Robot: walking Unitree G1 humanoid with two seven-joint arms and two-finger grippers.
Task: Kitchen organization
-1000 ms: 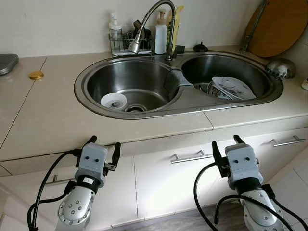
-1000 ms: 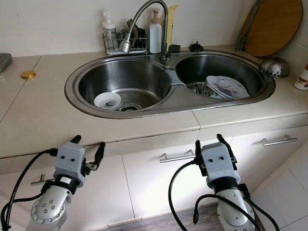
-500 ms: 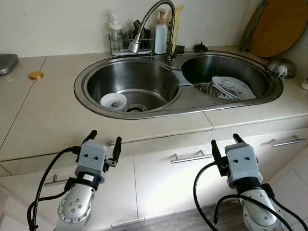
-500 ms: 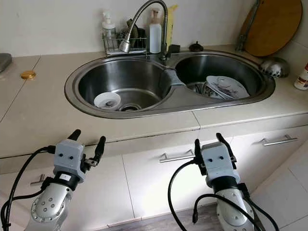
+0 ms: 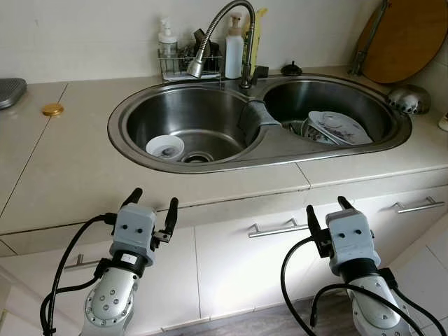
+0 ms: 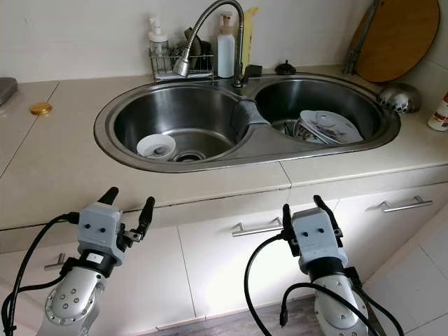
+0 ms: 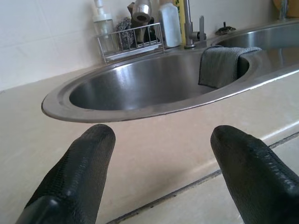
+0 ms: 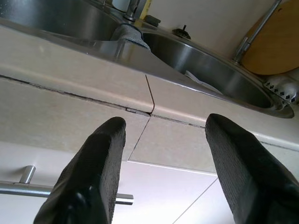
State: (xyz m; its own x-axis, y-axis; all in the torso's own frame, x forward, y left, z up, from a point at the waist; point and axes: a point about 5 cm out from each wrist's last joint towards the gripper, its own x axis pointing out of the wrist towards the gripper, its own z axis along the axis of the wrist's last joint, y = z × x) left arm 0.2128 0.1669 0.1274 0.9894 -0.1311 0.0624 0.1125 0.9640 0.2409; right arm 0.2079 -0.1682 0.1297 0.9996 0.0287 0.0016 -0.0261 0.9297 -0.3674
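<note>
Two grippers wait in front of the beige stone counter [image 5: 70,168].

The left gripper [image 5: 150,204] and right gripper [image 5: 326,208] both have fingers spread wide, holding nothing. White patterned plates [image 5: 339,127] lie in the right bowl of the shiny steel double sink [image 5: 119,129], a small white dish [image 5: 165,146] in the left bowl.

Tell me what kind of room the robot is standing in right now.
A home kitchen, most likely. A double-basin steel sink sits in a beige counter, with a gooseneck faucet behind it, dirty plates in the right basin, and white cabinet fronts with bar handles below.
</note>
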